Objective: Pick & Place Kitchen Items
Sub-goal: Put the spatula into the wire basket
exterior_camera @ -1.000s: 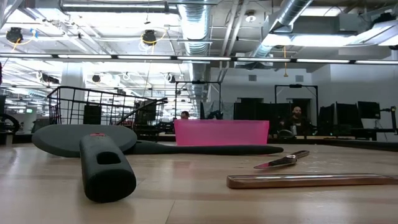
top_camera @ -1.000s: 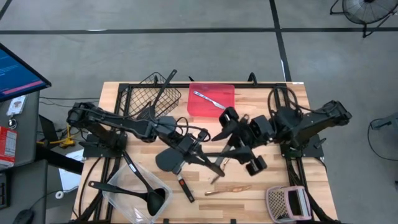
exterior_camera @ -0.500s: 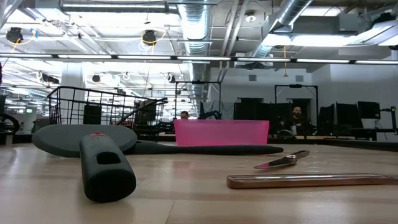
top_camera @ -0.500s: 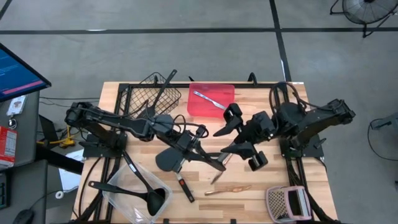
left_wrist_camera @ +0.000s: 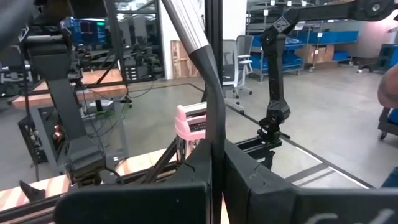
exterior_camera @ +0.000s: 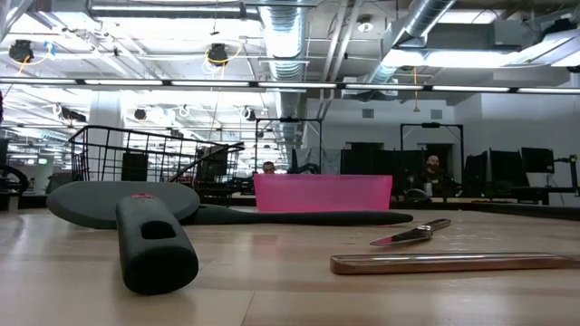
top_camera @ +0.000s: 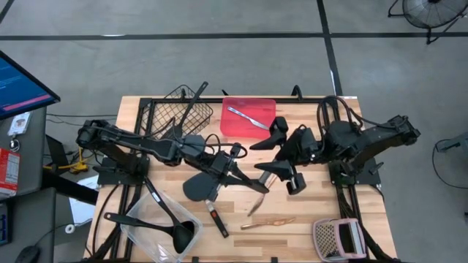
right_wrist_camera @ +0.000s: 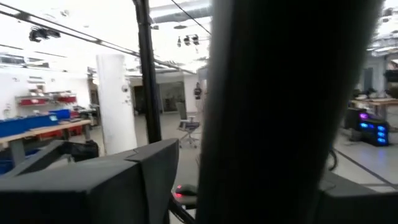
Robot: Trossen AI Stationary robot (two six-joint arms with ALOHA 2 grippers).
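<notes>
Wire basket beside red tray; clear tub.
</notes>
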